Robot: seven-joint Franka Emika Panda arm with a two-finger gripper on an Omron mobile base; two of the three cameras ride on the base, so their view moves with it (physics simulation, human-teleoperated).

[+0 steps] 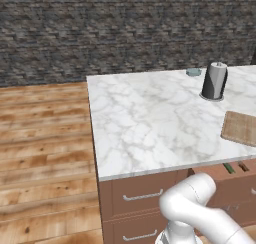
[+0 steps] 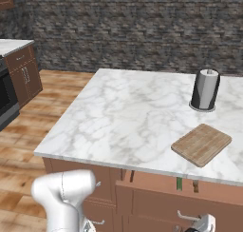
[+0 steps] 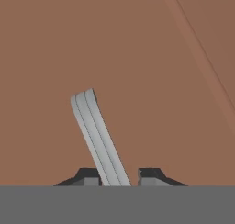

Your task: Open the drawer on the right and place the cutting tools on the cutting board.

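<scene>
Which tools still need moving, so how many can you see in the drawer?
2: a green tool and a darker tool just right of it, both in the partly open drawer. More may be hidden under the counter.

The white arm [image 1: 200, 208] is seen bent low at the bottom right of the left base view. The pincer [image 3: 119, 176] is held at the lower centre of the hand view, fingertips [image 3: 149, 175] parted.

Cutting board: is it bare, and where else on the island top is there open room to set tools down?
The cutting board is bare, with nothing lying on it. The marble countertop is open across its whole left and middle, from the board to the left edge. Tighter at the far right, where the grey cylinder stands just behind the board, with a small bluish thing beyond it.
</scene>
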